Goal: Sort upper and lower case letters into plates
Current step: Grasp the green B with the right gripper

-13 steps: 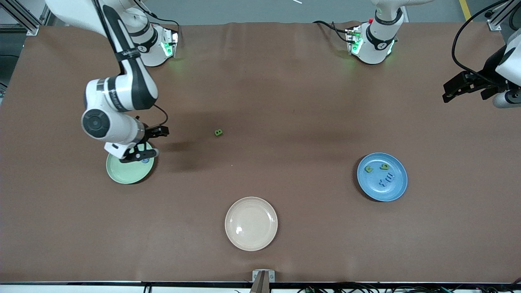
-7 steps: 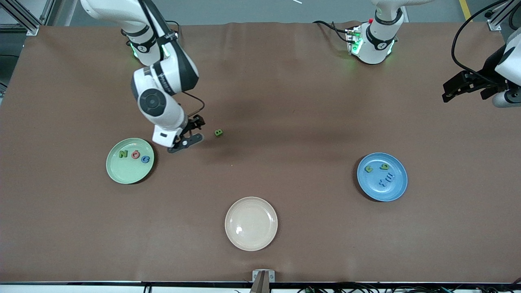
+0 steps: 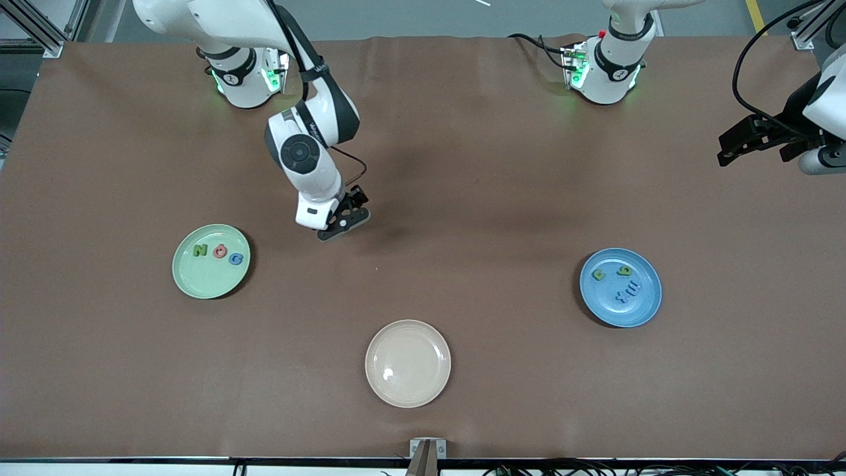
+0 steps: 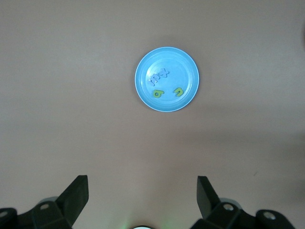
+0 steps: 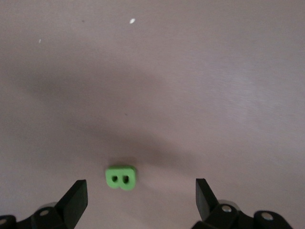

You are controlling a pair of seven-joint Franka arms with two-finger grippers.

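Observation:
The mint green plate (image 3: 206,279) holds three letters: a green one (image 3: 200,250), a red one (image 3: 221,250) and a blue one (image 3: 236,258). The blue plate (image 3: 636,312) holds two green letters (image 3: 599,274) and some blue ones (image 3: 626,291); it also shows in the left wrist view (image 4: 186,62). A green letter B (image 5: 120,176) lies on the bare table. My right gripper (image 3: 349,215) hangs open over it and hides it in the front view; in the right wrist view the gripper (image 5: 140,191) is empty. My left gripper (image 3: 727,149) waits open over the left arm's end of the table (image 4: 142,183).
A cream-beige plate (image 3: 408,363) lies empty near the front camera's edge of the brown table, between the two other plates. Both arm bases stand along the table edge farthest from the front camera.
My right gripper has moved from over the mint green plate to over the green B, uncovering the plate's three letters. The left arm has not moved.

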